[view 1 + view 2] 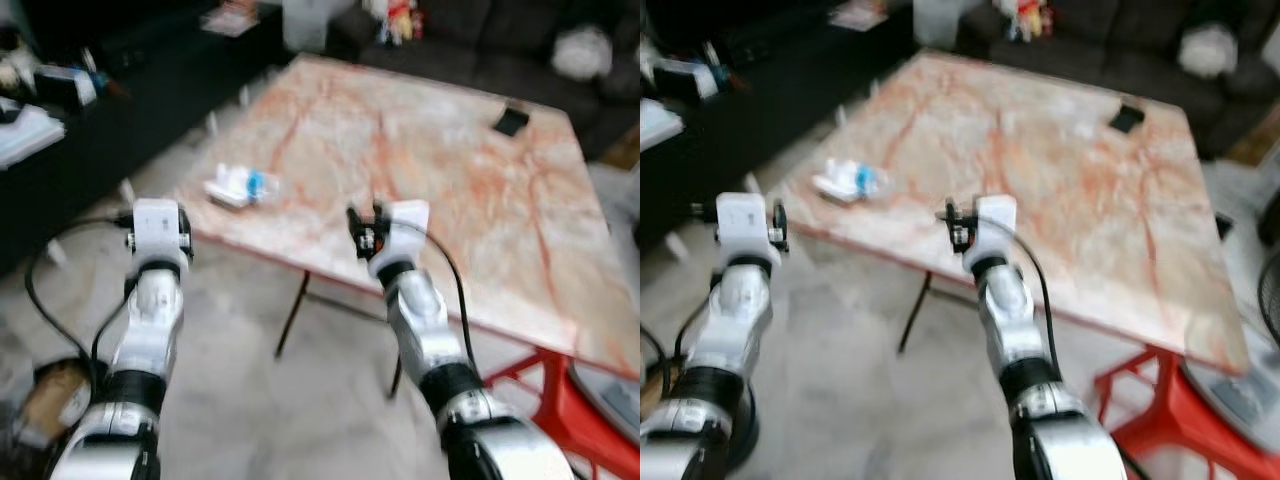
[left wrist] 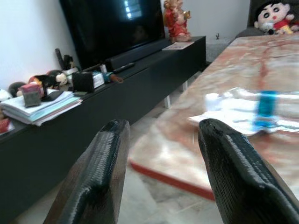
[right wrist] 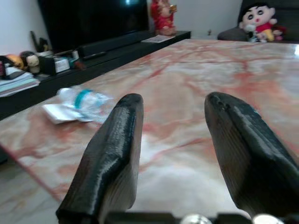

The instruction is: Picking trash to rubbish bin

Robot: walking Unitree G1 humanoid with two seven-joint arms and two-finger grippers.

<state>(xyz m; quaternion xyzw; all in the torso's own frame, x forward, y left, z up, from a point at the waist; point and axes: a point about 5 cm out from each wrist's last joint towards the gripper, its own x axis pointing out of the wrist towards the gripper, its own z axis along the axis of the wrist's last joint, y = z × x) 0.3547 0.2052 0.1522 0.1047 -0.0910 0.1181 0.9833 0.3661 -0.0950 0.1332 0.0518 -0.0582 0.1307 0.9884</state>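
Fingers of the left gripper (image 2: 159, 172) spread wide off the surface's (image 1: 430, 160) near-left edge. Bottle (image 1: 245, 185) with a blue label, writing unreadable, lies on white wrapper (image 1: 225, 195) near that edge. Right gripper (image 3: 173, 163), fingers wide, hovers over the near edge.

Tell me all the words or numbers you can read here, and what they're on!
None can be read.
Plastic bottle on the marble table: its blue label is too blurred.
Papers on the black TV cabinet: print too small.
Dark flat object at the table's far corner: no text can be made out.
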